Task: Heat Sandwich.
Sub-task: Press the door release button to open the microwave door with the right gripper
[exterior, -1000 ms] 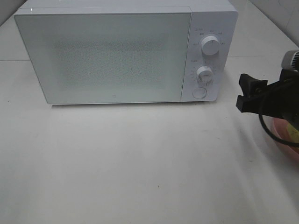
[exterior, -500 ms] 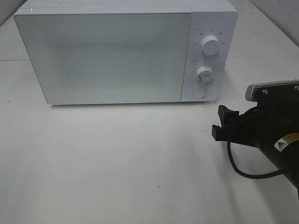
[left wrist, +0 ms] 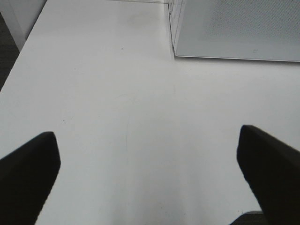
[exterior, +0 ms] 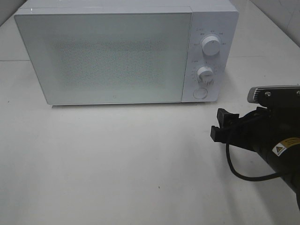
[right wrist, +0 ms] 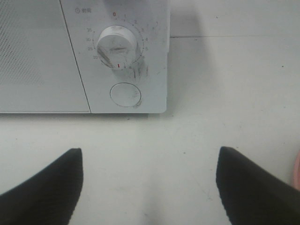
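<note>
The sandwich is hidden in every view. A thin pink edge, perhaps its plate (right wrist: 297, 169), shows at the border of the right wrist view. The white microwave (exterior: 108, 56) stands at the back with its door shut. My right gripper (exterior: 219, 123) is open and empty, low over the table in front of the control panel and a little to its right. In the right wrist view the gripper (right wrist: 150, 197) faces the round door button (right wrist: 125, 94) and the lower dial (right wrist: 117, 44). My left gripper (left wrist: 150, 183) is open and empty over bare table, near the microwave's left corner (left wrist: 176, 47).
The white table (exterior: 117, 164) runs in front of the microwave. The upper dial (exterior: 211, 46) sits above the lower dial (exterior: 205, 73) and the button (exterior: 200, 93). The right arm's black body and cable (exterior: 248, 176) fill the right front corner.
My right arm has swung from the right edge down and leftward to a spot in front of the control panel. It now covers the pink plate seen beneath it earlier.
</note>
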Action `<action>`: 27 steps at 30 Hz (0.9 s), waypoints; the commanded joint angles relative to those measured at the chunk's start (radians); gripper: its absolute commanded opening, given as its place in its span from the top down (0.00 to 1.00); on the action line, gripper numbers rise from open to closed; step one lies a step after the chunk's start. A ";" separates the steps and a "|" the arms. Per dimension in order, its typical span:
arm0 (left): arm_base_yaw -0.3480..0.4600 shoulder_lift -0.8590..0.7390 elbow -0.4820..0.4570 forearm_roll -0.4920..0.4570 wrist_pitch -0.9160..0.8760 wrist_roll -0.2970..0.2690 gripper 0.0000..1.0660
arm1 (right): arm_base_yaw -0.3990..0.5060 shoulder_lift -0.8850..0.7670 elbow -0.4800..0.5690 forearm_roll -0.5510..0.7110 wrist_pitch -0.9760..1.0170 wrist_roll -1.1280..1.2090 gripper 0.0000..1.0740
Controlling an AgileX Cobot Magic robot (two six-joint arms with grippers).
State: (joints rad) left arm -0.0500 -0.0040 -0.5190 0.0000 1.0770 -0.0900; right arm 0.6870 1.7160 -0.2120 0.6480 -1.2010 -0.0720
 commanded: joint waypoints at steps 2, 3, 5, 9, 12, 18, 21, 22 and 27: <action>0.002 -0.023 0.000 0.000 -0.005 -0.004 0.08 | 0.003 0.000 -0.001 -0.002 -0.114 0.216 0.30; 0.002 -0.023 0.000 0.000 -0.005 -0.004 0.08 | 0.003 0.000 -0.001 -0.002 -0.114 0.269 0.30; 0.002 -0.023 0.000 0.000 -0.005 -0.004 0.08 | 0.003 0.000 -0.001 -0.002 -0.114 0.323 0.30; 0.002 -0.023 0.000 0.000 -0.005 -0.004 0.08 | 0.003 0.000 -0.001 -0.002 -0.113 0.582 0.30; 0.002 -0.023 0.000 0.000 -0.005 -0.004 0.08 | 0.003 0.000 -0.001 -0.002 -0.111 0.724 0.30; 0.002 -0.023 0.000 0.000 -0.005 -0.004 0.08 | 0.003 0.000 -0.001 -0.002 -0.110 1.090 0.30; 0.002 -0.023 0.000 0.000 -0.005 -0.004 0.08 | 0.003 0.000 -0.001 -0.011 -0.108 1.236 0.30; 0.002 -0.023 0.000 0.000 -0.005 -0.004 0.08 | 0.003 0.000 -0.001 -0.013 -0.108 1.271 0.30; 0.002 -0.023 0.000 0.000 -0.005 -0.004 0.08 | 0.003 0.000 -0.001 -0.016 -0.089 1.450 0.31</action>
State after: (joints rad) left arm -0.0500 -0.0040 -0.5190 0.0000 1.0770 -0.0900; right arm 0.6870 1.7160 -0.2120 0.6430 -1.2020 1.2860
